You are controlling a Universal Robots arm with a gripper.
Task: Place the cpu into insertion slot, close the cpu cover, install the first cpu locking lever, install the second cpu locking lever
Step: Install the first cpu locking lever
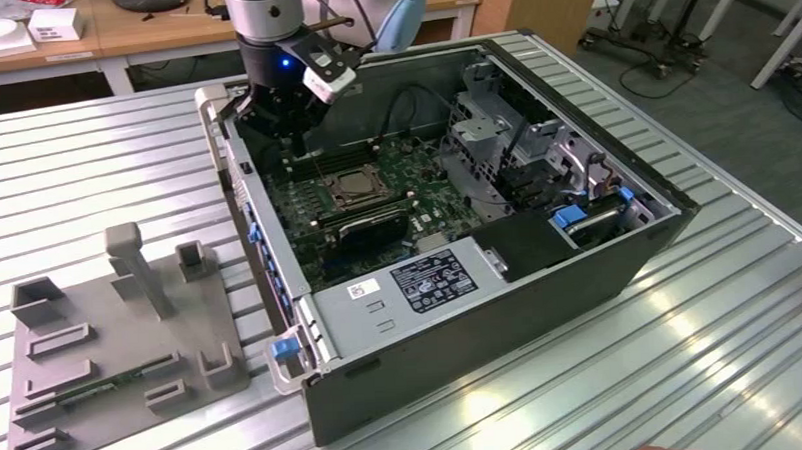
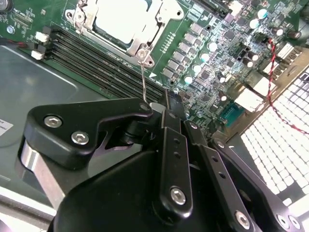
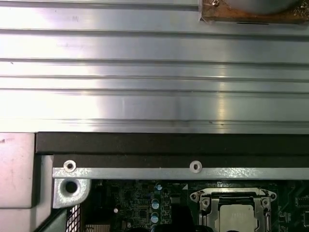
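Gripper (image 2: 161,104): fingers drawn close together, tips low over the board (image 2: 207,72), just beside the memory slots (image 2: 91,55). In the exterior view the gripper (image 1: 291,147) hangs inside the case (image 1: 511,311), near the slot (image 1: 353,190) and on the exterior view's left of it.

Governing relation: a lever (image 2: 143,79), a thin bright wire, runs straight from its hinge at the corner of the cover (image 2: 155,33), across the memory slots, to the gripper's tips. Its long axis points from that corner to the gripper. Its free end meets the tips at the edge of one finger link. Whether the end is pinched between the fingers or merely touched cannot be told. Judged from its run up to the raised tips, the lever is lifted off the board and not latched.

Cpu (image 2: 126,19): seated in the slot, pale silvery face upward, flat and square to the frame. It is also seen in the first wrist view (image 3: 236,216).

Cover: lowered over the cpu, its metal frame lying around the chip's edges, with the face showing through the cut-out. The first wrist view (image 3: 263,205) shows the same.

Standing of the work, as judged: cpu placed, cover closed, lever at the gripper's tips but not yet locked
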